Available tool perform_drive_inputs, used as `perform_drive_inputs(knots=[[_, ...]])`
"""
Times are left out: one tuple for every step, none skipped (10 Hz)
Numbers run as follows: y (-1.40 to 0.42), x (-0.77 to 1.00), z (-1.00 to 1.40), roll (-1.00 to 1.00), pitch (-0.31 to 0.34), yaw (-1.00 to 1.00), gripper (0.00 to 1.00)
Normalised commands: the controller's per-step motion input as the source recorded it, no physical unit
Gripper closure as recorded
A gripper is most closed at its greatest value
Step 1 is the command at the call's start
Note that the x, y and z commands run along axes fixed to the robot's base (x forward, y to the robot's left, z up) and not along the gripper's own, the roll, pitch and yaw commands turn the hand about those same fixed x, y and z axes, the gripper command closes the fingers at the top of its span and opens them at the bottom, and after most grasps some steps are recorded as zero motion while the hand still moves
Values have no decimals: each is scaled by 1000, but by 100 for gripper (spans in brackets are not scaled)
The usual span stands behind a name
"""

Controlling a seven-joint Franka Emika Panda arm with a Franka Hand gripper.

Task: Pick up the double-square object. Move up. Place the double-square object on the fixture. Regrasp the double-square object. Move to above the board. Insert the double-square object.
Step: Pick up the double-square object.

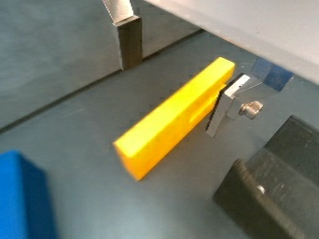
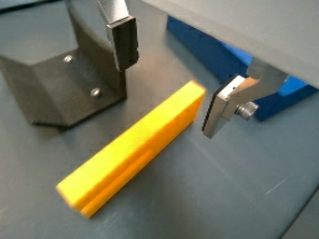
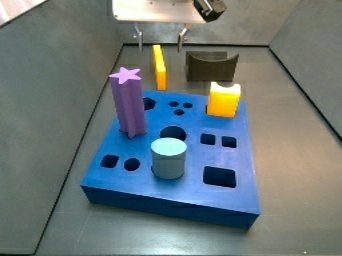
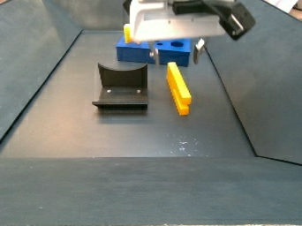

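The double-square object (image 4: 177, 86) is a long yellow bar lying flat on the dark floor, between the fixture (image 4: 122, 86) and the side wall. Both wrist views show it (image 1: 174, 117) (image 2: 131, 154) running out from between the fingers. My gripper (image 4: 177, 55) is open, low over the bar's end nearest the board (image 4: 154, 51). Both fingers are still above the bar, one to each side with a gap. In a side view the bar (image 3: 159, 68) sits below the gripper (image 3: 160, 38), behind the blue board (image 3: 201, 200).
On the board stand a purple star-topped post (image 3: 128, 100), a stubby yellow block (image 3: 223, 98) and a pale blue cylinder (image 3: 167, 158). The fixture (image 3: 211, 66) (image 2: 62, 79) (image 1: 277, 182) is close beside the bar. Sloped grey walls enclose the floor.
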Motion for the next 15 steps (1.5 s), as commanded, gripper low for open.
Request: perform_drive_inputs(knots=[[66,14,-134,19,116,23,0],[0,0,-23,1,0,0,0],[229,-123,-717,66,74,0,0],[469,-197,-889,0,66,0,0],[831,-140,-737,-89,100,-20,0],[834,-154,-657,-166,74,0,0],[77,0,-17,-86,0,0,0],[0,0,-23,0,0,0,0],[-140,57,-351,0,0,-6,0],[166,89,-486,-13,110,0,0],[474,-3,-580,-51,84,0,0],[146,0,-111,-14,69,0,0],[0,0,-23,0,0,0,0],[14,-111,-66,0,-3,0,0],[103,-400,-77,-39,-140,-14,0]])
